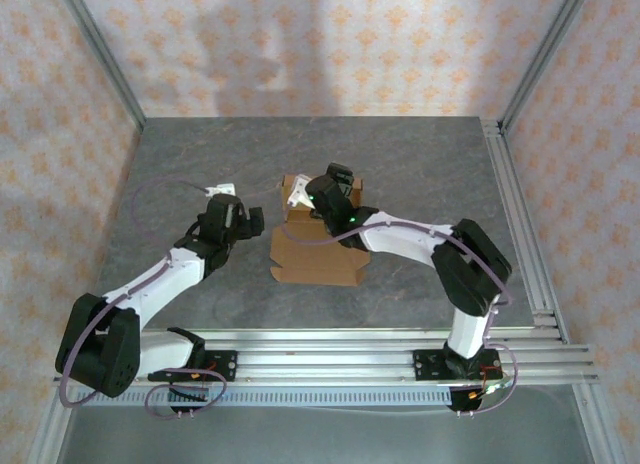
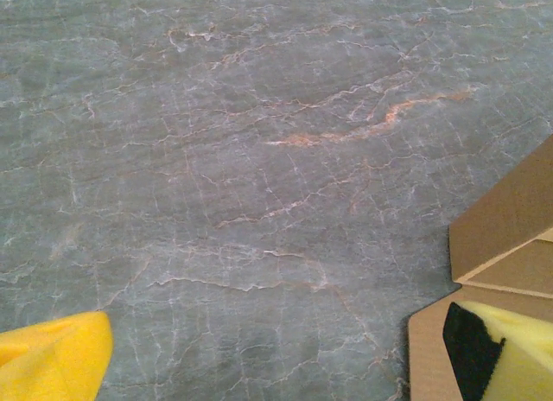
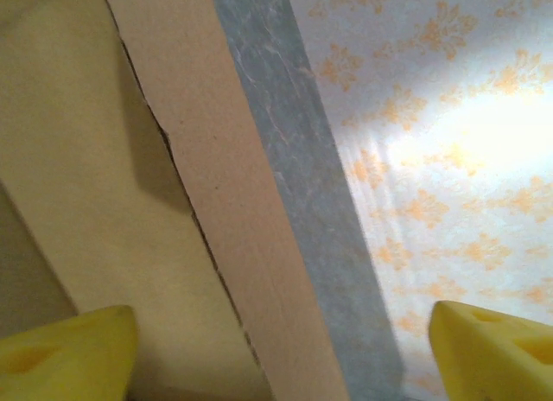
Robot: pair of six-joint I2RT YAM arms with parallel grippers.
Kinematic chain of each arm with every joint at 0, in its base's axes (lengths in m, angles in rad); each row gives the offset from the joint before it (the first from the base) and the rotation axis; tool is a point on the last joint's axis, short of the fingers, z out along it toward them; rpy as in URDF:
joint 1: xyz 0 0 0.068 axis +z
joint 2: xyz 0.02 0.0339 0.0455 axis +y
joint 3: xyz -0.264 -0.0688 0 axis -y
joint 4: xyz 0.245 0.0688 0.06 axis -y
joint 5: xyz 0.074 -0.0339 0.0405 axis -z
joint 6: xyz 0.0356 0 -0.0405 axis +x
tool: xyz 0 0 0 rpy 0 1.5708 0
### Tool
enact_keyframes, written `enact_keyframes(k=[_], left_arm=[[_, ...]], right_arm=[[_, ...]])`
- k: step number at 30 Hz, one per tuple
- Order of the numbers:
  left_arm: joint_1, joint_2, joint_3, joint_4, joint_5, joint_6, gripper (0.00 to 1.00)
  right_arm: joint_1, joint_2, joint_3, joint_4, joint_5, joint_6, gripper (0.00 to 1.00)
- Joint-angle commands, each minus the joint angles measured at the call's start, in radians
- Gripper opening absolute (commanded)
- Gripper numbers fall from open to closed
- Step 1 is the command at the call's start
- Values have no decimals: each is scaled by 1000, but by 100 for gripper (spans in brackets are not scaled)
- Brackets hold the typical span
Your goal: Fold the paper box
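At the near edge of the counter (image 1: 400, 154) a set of metal rails (image 1: 330, 344) carries both arm bases. The left arm (image 1: 160, 279) reaches forward and to the right from its base. The right arm (image 1: 470, 269) rises to a bent elbow, then stretches leftward toward the middle.

The left jaws sit low over the bare grey counter, just beside the left edge of the paper box (image 1: 312, 259). They stand wide open: in the left wrist view the two yellow fingers (image 2: 52, 359) are at opposite lower corners with marbled stone between them. The right-hand finger overlaps a corner of the brown cardboard (image 2: 505, 219); I cannot tell whether it touches it.

The paper box lies in the middle of the counter, between the two arms. Its nearer part is spread flat on the surface, with a notched front edge. Its farther end has flaps raised upright.

The right jaws are over that raised far end. They are also open, holding nothing. In the right wrist view the yellow fingers (image 3: 60, 353) are far apart at the bottom corners, and a slanted cardboard panel (image 3: 225, 211) with a cut seam runs up between them, nearer the left finger.

Beyond the box the counter continues bare to the back, where it meets a wall (image 1: 300, 44) papered in a pale orange floral pattern. The same paper shows behind the cardboard in the right wrist view (image 3: 449, 116).
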Motion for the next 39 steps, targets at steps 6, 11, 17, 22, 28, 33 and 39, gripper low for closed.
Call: enact_keyframes(k=[6,11,17,22,28,33,39], left_arm=[[10,-9,-10,3,15,6,99],[10,0,-8,5,21,9,99],[10,3,-2,7,32,4,99],[13,-29,8,-20,16,-17,100],[91,-132,13,-91,-54,-191,100],[99,-307,101,-234,-74,-201,100],[99,-398,156,-314,-70,-151,100]], right_arm=[[1,92,41,217,167,-170,41],[1,84,31,223,167,-169,17],[-2,76,38,180,167,-111,0],[-28,64,75,88,173,23,0],[-97,28,185,-213,136,412,0],[-153,22,254,-433,98,735,0],[-265,-20,256,-614,-138,1322,0]])
